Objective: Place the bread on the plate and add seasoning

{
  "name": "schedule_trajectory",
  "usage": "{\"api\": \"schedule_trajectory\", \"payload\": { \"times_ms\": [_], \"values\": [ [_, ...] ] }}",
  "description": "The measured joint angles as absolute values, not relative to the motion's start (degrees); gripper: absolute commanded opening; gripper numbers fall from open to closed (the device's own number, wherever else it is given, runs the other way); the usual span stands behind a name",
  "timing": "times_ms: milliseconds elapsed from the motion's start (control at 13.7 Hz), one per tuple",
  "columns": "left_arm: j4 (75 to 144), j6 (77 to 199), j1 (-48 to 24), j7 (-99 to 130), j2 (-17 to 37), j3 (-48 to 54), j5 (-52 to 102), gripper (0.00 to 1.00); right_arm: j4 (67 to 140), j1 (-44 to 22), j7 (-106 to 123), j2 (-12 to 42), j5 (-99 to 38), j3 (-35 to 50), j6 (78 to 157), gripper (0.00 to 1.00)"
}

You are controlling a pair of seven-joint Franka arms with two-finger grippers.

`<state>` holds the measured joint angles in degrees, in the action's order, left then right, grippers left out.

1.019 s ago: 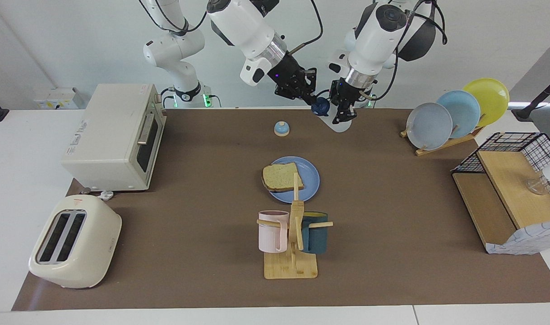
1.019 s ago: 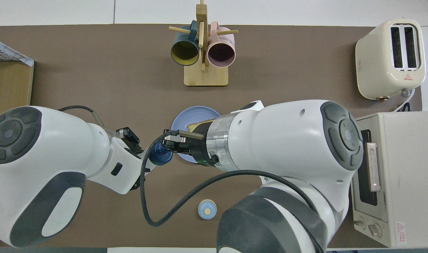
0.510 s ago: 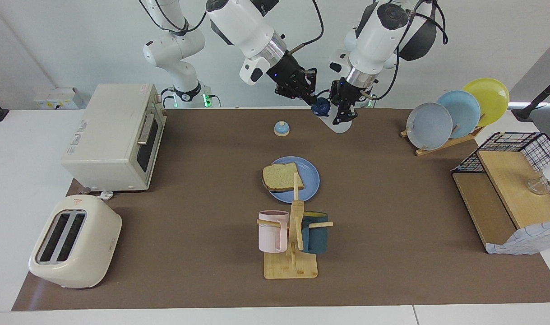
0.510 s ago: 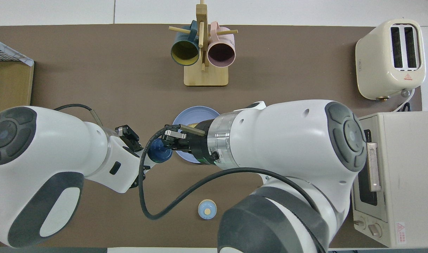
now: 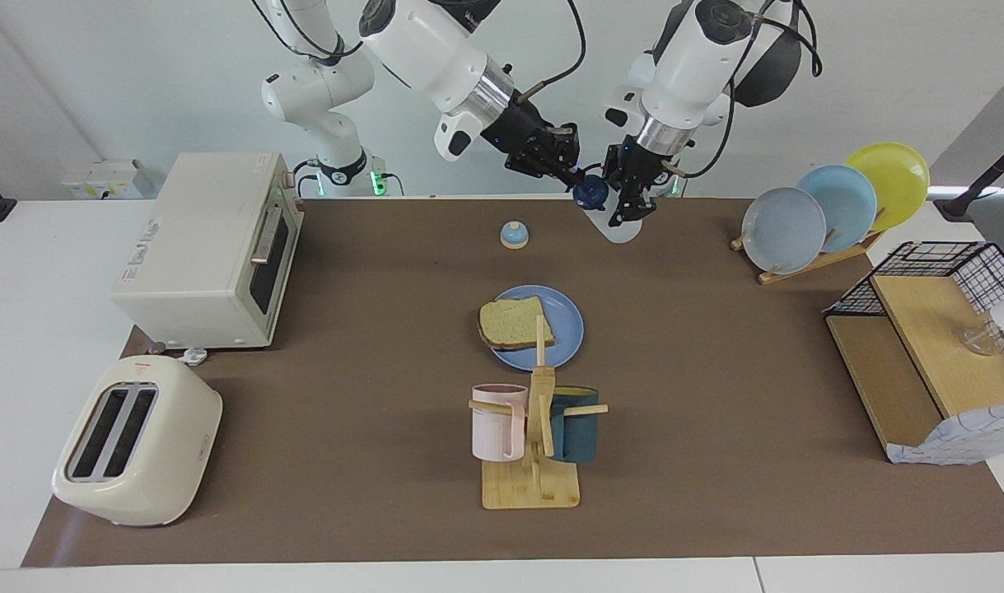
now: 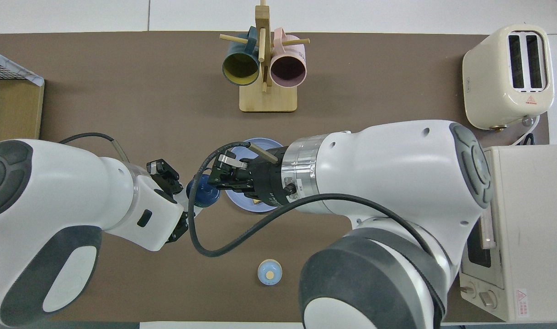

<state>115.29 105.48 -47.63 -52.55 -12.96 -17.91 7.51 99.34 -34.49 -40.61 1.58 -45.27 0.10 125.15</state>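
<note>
The right tool (image 5: 569,173) and left tool (image 5: 625,198) have both risen over the bench (image 5: 716,428) in the last second; below them the bread (image 5: 514,322) lies on the plate (image 5: 561,317); the left tool grips the seasoning (image 5: 614,216), the right is clenched on its cap (image 5: 590,193); uncapping seems underway.

A small blue-domed bell (image 5: 514,235) sits nearest the robots, a wooden mug tree (image 5: 534,461) holds a pink mug (image 5: 497,422) and a dark teal mug (image 5: 574,424), while the cream toaster (image 5: 135,441) and white toaster oven (image 5: 209,247) stand toward the right arm's end.
</note>
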Motion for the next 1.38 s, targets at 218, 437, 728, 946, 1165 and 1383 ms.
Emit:
{"api": "schedule_trajectory", "payload": {
  "times_ms": [218, 437, 728, 946, 1165, 1383],
  "values": [
    [115.3, 105.6, -47.6, -52.5, -13.0, -18.1, 7.5, 0.0, 99.4, -34.0, -40.7, 1.5, -48.6, 0.1, 128.3, 0.0],
    [115.9, 105.5, -47.6, -52.6, -13.0, -17.7, 7.5, 0.0, 99.7, -32.6, -40.7, 1.3, -50.6, 0.0, 131.7, 0.0],
    [116.1, 105.2, -47.6, -52.6, -12.9, -17.8, 7.5, 0.0, 102.1, -32.4, -38.0, 0.6, -50.6, -0.2, 132.9, 1.0],
    [116.6, 105.1, -47.6, -52.6, -12.9, -17.8, 7.4, 0.0, 104.8, -31.3, -36.4, -1.1, -43.2, -0.5, 132.2, 1.0],
    [116.6, 105.2, -47.5, -52.5, -12.9, -17.9, 7.4, 0.0, 106.8, -29.3, -35.8, -2.1, -25.3, -0.5, 126.4, 1.0],
    [116.6, 106.7, -46.8, -50.5, -12.9, -18.2, 7.4, 0.0, 106.4, -21.3, -26.1, -2.8, -19.7, -0.6, 115.4, 1.0]
  ]
}}
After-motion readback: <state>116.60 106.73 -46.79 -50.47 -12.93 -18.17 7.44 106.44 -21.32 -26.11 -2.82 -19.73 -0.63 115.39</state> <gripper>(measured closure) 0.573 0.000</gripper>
